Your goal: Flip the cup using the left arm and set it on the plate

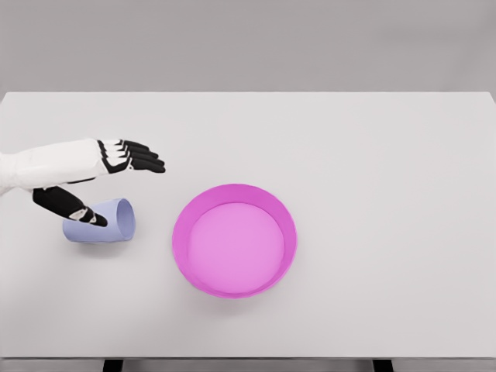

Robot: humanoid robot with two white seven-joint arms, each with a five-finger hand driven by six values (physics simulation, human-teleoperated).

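Head view showed the cup (pixel 101 223) lying sideways, mouth toward three o'clock, at six o'clock of the left hand's (pixel 116 167) spread, empty fingers (pixel 143 159).

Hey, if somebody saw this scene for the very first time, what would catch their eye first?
The bright magenta plate stands out, sitting empty just left of the middle of the white table. Next comes the pale blue cup lying on its side to the plate's left, with the left hand spread over it, thumb at the cup.
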